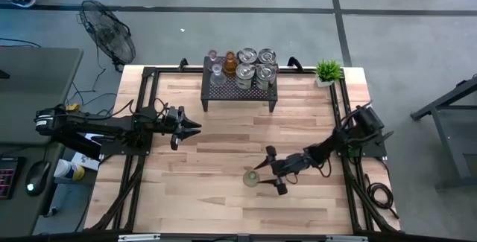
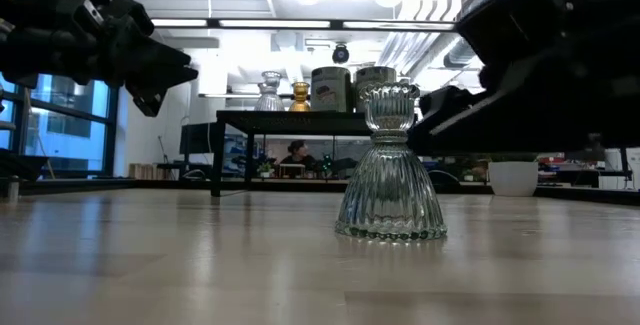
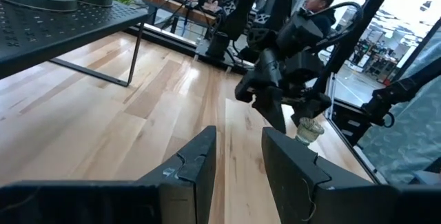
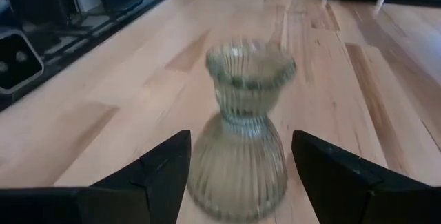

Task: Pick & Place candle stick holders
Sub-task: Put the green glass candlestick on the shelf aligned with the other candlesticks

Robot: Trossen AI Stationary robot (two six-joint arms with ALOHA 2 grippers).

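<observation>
A pale green ribbed glass candle stick holder [image 1: 251,177] stands upright on its wide base on the wooden table, right of the middle; it also shows in the low view [image 2: 390,170]. My right gripper [image 4: 239,176] is open, level with the table, its fingertips just short of the holder. Two other clear holders, an amber one and silvery tins stand on a black mesh rack [image 1: 238,86] at the far edge. My left gripper [image 1: 190,129] is open and empty above the table, left of the rack.
A small potted green plant [image 1: 328,71] stands at the far right corner. Black frame rails [image 1: 141,108] run along the table's left and right sides. A floor fan [image 1: 108,33] stands beyond the far left corner. Bare wood lies between the rack and the holder on the table.
</observation>
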